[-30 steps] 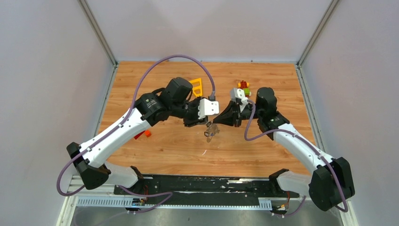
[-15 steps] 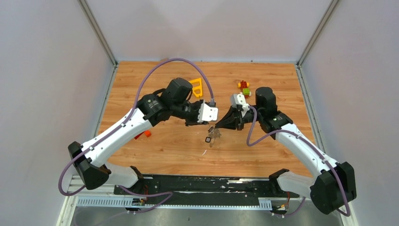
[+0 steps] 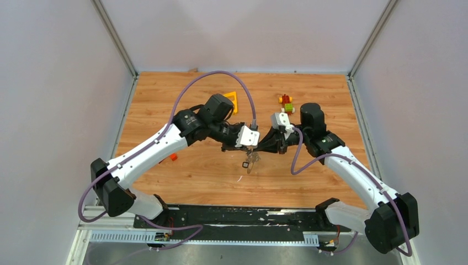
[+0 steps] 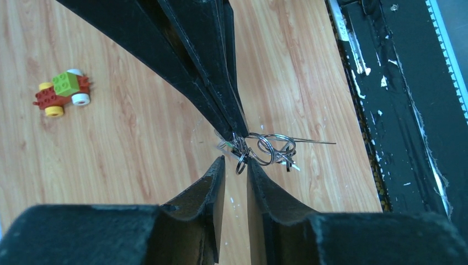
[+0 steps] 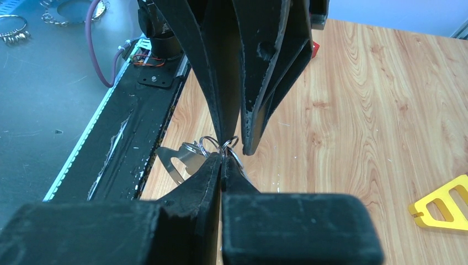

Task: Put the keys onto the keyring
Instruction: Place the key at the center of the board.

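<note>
Keys hang in a small tangled bunch of metal rings over the middle of the table, between the tips of my two tools. My right tool comes in from the right and is pinched tight on one small ring at the top of the bunch, so the rest dangles below its tips. I cannot pick the big keyring out of the tangle. My left tool comes in from the left, tip to tip with the right one. Its jaws stand a narrow gap apart with a small ring of the bunch in that gap, and I cannot tell whether either finger touches it. On the far side, a yellow triangle frame lies to the left and a red, green and yellow block toy to the right, both well apart from the keys. A small red piece lies on the left, beside my left arm.
</note>
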Action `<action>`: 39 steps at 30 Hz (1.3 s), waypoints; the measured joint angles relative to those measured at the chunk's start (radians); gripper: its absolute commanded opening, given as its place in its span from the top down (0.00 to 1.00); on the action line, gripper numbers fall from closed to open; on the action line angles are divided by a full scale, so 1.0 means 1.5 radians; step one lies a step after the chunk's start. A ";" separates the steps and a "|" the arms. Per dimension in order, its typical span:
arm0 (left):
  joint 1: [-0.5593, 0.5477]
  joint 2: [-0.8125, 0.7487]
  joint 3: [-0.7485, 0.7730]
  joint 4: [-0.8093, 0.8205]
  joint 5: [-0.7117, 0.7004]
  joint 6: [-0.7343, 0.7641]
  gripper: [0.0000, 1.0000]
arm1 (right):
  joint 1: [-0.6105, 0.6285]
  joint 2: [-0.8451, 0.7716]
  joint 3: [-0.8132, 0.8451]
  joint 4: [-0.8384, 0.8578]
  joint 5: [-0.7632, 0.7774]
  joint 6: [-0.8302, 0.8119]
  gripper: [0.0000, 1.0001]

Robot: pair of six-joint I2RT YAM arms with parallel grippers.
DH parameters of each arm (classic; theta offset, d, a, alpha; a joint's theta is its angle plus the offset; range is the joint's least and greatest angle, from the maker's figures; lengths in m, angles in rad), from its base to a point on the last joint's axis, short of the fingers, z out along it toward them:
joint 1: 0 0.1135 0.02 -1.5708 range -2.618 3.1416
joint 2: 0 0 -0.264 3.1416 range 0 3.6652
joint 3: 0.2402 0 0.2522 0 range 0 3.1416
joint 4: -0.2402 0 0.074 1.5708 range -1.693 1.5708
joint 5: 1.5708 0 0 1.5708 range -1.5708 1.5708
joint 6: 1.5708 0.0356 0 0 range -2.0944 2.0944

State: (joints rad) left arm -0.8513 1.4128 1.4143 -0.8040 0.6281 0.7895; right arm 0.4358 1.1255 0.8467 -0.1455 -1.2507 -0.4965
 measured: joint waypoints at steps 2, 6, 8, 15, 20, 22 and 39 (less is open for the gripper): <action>0.000 0.006 0.000 -0.001 0.002 0.002 0.78 | 0.000 0.000 0.000 0.000 0.000 -0.002 1.00; 0.000 0.009 0.000 -0.006 0.002 0.003 0.86 | 0.000 0.000 0.000 -0.001 0.001 -0.002 1.00; 0.000 0.009 0.000 -0.009 0.002 0.004 0.89 | 0.000 0.000 0.000 -0.001 0.001 -0.002 1.00; 0.000 0.011 0.000 -0.017 -0.001 0.008 1.00 | 0.000 0.000 0.000 -0.001 0.002 -0.002 1.00; 0.000 0.022 0.003 -0.021 0.000 0.011 1.00 | 0.000 0.000 0.000 -0.001 0.008 -0.002 1.00; 0.000 0.030 0.008 -0.024 0.000 0.011 1.00 | -0.001 -0.001 0.000 -0.001 0.011 -0.002 1.00; 0.000 0.046 0.030 -0.013 -0.006 -0.025 1.00 | -0.001 -0.021 0.000 0.000 0.023 -0.003 1.00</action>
State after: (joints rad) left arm -0.8509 1.4818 1.4597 -0.8234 0.6189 0.7517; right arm 0.4351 1.0943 0.8463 -0.1452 -1.2160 -0.5003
